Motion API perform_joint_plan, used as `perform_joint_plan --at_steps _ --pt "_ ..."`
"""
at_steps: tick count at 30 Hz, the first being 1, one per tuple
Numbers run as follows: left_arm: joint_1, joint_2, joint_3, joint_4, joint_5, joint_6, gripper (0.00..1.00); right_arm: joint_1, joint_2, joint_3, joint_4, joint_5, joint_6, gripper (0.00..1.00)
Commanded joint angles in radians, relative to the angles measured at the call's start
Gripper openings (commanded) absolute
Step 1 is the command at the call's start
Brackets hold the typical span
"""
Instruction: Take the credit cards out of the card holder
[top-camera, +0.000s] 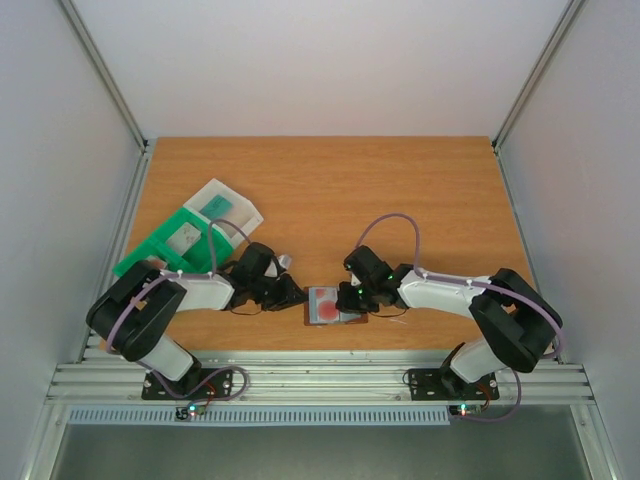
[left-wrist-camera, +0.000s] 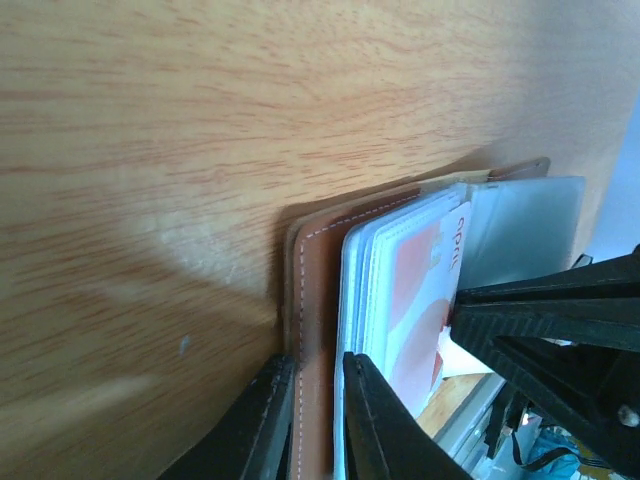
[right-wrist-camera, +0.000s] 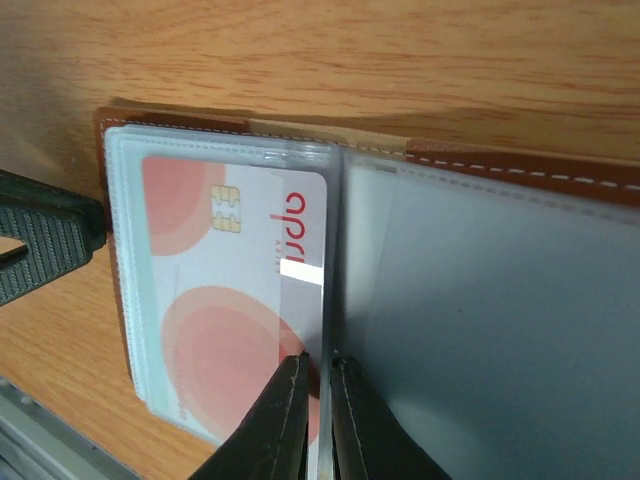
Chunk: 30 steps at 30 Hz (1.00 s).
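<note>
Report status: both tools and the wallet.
Left tool part open at wallet cover. Right tool slightly open at clear sleeve edge. Red card not yet out. Nothing in the way.

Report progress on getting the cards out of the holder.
Done: the holder lies open. In hand: the left end effector is part open at its brown cover, while the right end effector is slightly open at the edge of the clear sleeve holding the red card. Left: the extraction itself. That card sits fully inside its sleeve, with more sleeves stacked beneath it.
</note>
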<state>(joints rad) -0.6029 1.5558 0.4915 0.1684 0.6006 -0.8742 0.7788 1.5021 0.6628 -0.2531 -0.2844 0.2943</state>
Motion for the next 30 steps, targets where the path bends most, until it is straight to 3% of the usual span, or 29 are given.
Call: perform_joint_plan --at_steps 1,6,18,25,30 --pt "-0.008 -0.044 -0.005 -0.018 -0.039 0.029 0.16 0.001 -0.032 -0.005 -0.013 0.004 -0.006 0.11" --pt "-0.009 -0.060 -0.024 0.080 0.012 -0.020 0.18 0.002 -0.014 -0.011 0.011 -0.012 0.006 0.15" --pt "-0.027 0.065 -0.047 0.313 0.072 -0.114 0.17 0.001 0.019 -0.036 0.035 -0.004 0.011 0.21" --pt "-0.027 0.090 -0.031 0.223 0.028 -0.065 0.09 0.001 0.024 -0.048 0.052 -0.001 0.014 0.17" --pt "-0.027 0.064 -0.016 0.069 -0.044 -0.004 0.04 -0.001 0.014 -0.056 0.046 0.014 0.013 0.13"
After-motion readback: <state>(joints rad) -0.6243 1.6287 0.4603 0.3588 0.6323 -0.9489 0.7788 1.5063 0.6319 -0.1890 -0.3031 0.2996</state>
